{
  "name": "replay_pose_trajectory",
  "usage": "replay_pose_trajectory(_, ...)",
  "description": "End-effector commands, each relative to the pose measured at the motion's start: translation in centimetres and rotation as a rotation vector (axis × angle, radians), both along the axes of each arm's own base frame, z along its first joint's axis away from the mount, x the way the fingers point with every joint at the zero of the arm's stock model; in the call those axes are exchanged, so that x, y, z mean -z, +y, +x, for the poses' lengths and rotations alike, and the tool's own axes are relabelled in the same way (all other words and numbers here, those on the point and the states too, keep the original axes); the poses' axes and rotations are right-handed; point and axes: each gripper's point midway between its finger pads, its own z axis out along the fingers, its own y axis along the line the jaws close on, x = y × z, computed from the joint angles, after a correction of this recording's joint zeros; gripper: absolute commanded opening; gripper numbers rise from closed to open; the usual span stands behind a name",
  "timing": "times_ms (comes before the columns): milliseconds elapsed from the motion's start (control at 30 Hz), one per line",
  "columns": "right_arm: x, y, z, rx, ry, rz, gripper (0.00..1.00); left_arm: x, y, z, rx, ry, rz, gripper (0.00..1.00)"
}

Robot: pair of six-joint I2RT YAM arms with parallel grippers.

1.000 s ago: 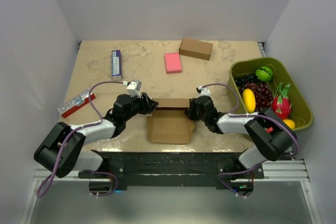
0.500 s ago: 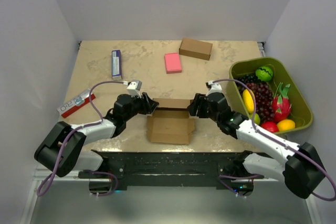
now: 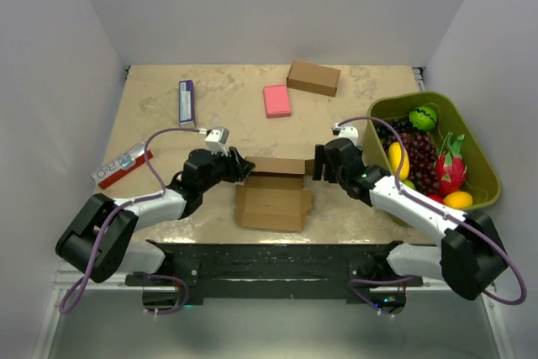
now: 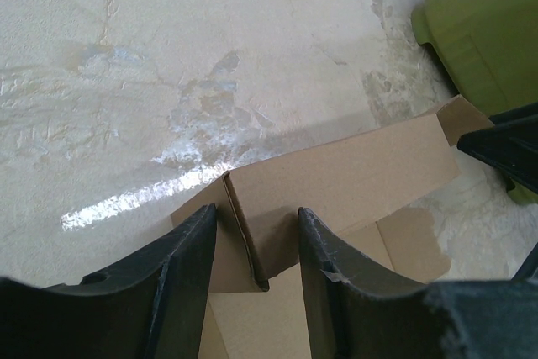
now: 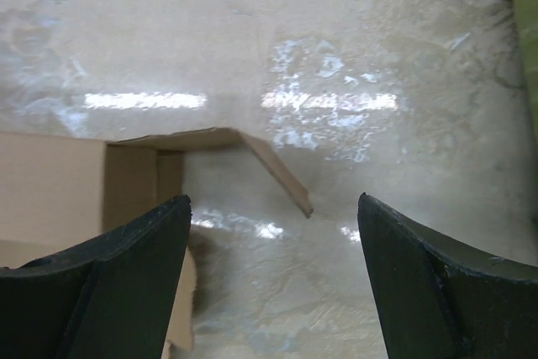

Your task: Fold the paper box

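**Half-Formed Carton Sits Between 2 Arms**

The paper box (image 3: 273, 195) lies at the near middle of the table (image 3: 218, 115). 1 long wall stands along its far side, the other panels lie flat toward the arm bases, and a loose end flap (image 5: 269, 161) splays out at its right end. The thin brown card looks light and springy. It would likely slide on the smooth top and crease wherever it is pinched hard, so the folded corners appear the safest hold, with flaps pushed along their scored lines. The left gripper (image 4: 256, 233) straddles the wall's left corner, jaws narrowly parted with card between them; whether they press it cannot be told. The right gripper (image 5: 271, 208) hangs just off the right end, jaws spread wide and holding nothing. Well apart at the back lie a pink block (image 3: 276, 100) and a ready-made brown box (image 3: 313, 78). A green bin (image 3: 420, 97) of fruit stands at right.
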Motion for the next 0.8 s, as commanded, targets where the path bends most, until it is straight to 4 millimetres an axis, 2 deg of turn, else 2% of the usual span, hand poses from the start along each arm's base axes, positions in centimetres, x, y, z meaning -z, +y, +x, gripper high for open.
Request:
replay_pose_trajectory(0, -1.2, -1.3, 2.2, 0.039, -0.060, -0.102, 0.84, -0.1, 0.0, 0.3, 0.010, -0.007, 0.033, 0.48)
replay_pose_trajectory(200, -1.0, -0.2, 3.5, -0.001, -0.068, -0.080, 0.81, -0.1, 0.0, 0.4, 0.010, -0.007, 0.038, 0.47)
replay_pose_trajectory(333, 0.1, 1.2, 3.5, -0.077, -0.025, -0.066, 0.55, -0.2, 0.0, 0.5, 0.008, -0.007, 0.041, 0.48)
replay_pose_trajectory(367, 0.1, 1.8, 3.3, -0.106, -0.014, -0.043, 0.45, 0.0, 0.0, 0.5, 0.006, -0.002, 0.045, 0.48)
replay_pose_trajectory(500, -0.5, 3.2, 2.7, -0.167, 0.019, 0.005, 0.17, 0.1, 0.1, 0.7, 0.000, 0.001, 0.059, 0.47)
replay_pose_trajectory(567, -1.3, 3.6, 2.8, -0.179, 0.018, 0.014, 0.08, 0.4, 0.2, 0.6, 0.002, 0.006, 0.067, 0.45)
replay_pose_trajectory(767, -2.3, 5.5, 2.2, -0.259, 0.076, 0.072, 0.05, 0.7, 0.3, 0.5, 0.004, 0.010, 0.090, 0.43)
